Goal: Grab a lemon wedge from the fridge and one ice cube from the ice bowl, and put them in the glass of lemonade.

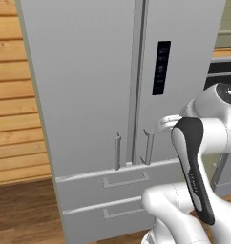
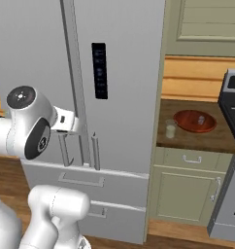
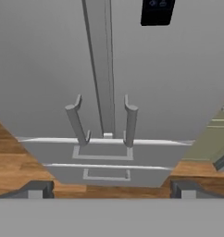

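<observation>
One fridge (image 1: 89,86) fills the middle of both base views, its two doors shut and meeting at a vertical seam. There are two bar handles (image 3: 127,120), one each side of the seam, low on the doors, and one dark panel (image 2: 99,70) on the door right of the seam. Below the doors lie two drawers (image 1: 117,183), each with one flat handle, both shut.

In the hand view the pincer (image 3: 109,192) stands wide, its two dark tips far apart at the lower left and lower right of the frame, holding nothing. It faces the handles and is apart from them, with open room between.

At the right of the right base view, one counter (image 2: 187,138) butts against the fridge's side. On it stand one ice bowl (image 2: 194,121), holding one pale cube, and one glass of lemonade (image 2: 170,129) just beside the bowl's left rim, near the counter's front edge. A stove edge (image 2: 231,102) bounds the counter on the right. Wooden floor (image 1: 22,209) lies open at the lower left of the left base view.
</observation>
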